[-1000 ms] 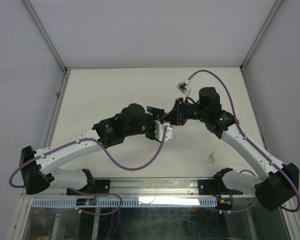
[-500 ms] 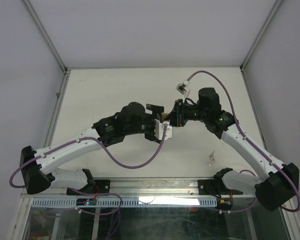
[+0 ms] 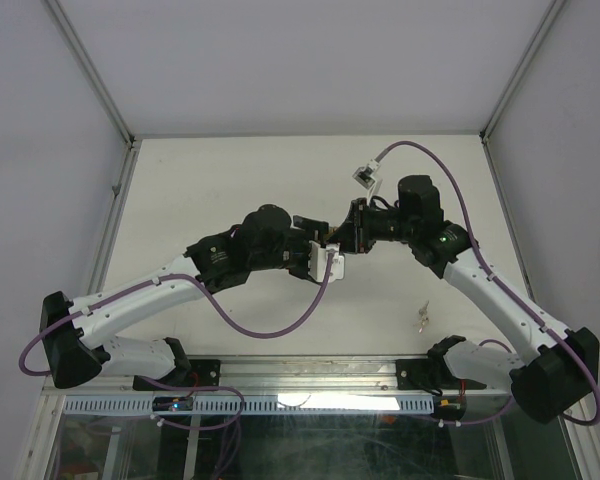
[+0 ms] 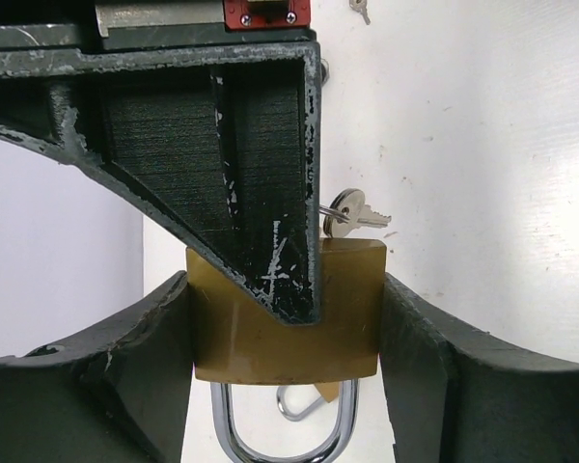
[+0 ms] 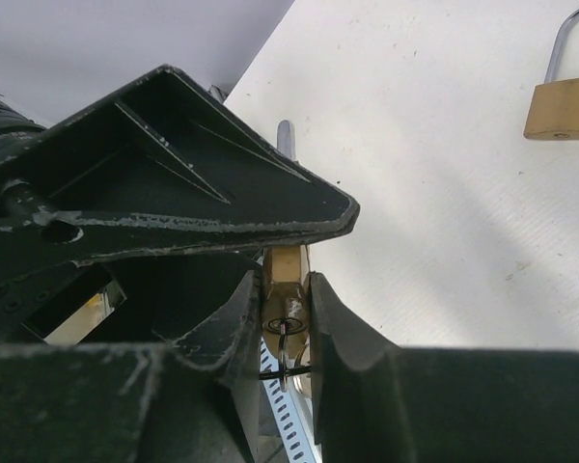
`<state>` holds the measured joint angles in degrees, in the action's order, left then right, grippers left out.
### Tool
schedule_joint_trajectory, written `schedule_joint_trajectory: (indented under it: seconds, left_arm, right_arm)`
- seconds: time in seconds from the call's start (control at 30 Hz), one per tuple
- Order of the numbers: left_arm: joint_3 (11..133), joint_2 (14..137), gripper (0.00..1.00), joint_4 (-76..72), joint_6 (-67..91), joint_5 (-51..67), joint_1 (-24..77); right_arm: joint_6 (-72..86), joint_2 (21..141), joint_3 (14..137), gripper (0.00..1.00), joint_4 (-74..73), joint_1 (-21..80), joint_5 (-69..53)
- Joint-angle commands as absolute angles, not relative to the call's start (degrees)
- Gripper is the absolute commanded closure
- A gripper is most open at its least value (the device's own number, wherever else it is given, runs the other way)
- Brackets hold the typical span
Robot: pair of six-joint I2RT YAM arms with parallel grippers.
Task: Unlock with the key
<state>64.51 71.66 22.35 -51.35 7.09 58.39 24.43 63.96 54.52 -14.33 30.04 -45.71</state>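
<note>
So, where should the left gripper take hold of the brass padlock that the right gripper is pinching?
I would take the brass padlock by the two narrow sides of its body, coming from the steel shackle end. The right gripper covers the flat faces, and the silver key sits at the far end. The left gripper is placed that way.

Left wrist: padlock shackle cut off at bottom edge, body half hidden behind right tool; key mostly hidden too. Top view: padlock can't be made out, loose keys on worktop too small to read. Right wrist: second padlock clipped by right edge.
</note>
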Motion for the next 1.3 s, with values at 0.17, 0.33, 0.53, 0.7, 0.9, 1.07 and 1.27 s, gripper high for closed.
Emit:
schedule_joint_trajectory:
  seconds: [0.17,0.33,0.53,0.7,0.9,1.07,1.27]
  left_arm:
    - [67.3,71.4,1.00,17.9,-51.8,3.6,57.7]
    - [66.5,70.8,1.00,17.2,-52.9,2.7,57.7]
    - [65.8,70.2,1.00,15.6,-53.9,3.3,57.7]
    - [66.1,70.3,1.00,15.3,-54.3,3.5,57.7]
    - [66.0,70.3,1.00,15.1,-54.2,4.3,57.7]
    - [66.1,70.6,1.00,14.3,-54.6,4.3,57.7]
    - [66.0,70.6,1.00,14.2,-54.8,4.2,57.7]
  right_arm:
    - [19.0,58.5,61.4,0.00,-21.3,27.4,-44.3]
    - [19.6,55.4,60.3,0.09,-21.1,25.4,-47.1]
    - [20.7,57.3,58.1,0.34,-18.3,25.5,-44.8]
    - [21.8,60.1,56.9,0.45,-16.2,25.8,-47.5]
    - [23.5,60.4,55.0,0.54,-11.8,25.9,-48.7]
    - [22.4,61.3,53.8,0.64,-13.0,26.1,-47.9]
    - [22.9,62.0,53.2,0.65,-12.3,26.3,-48.3]
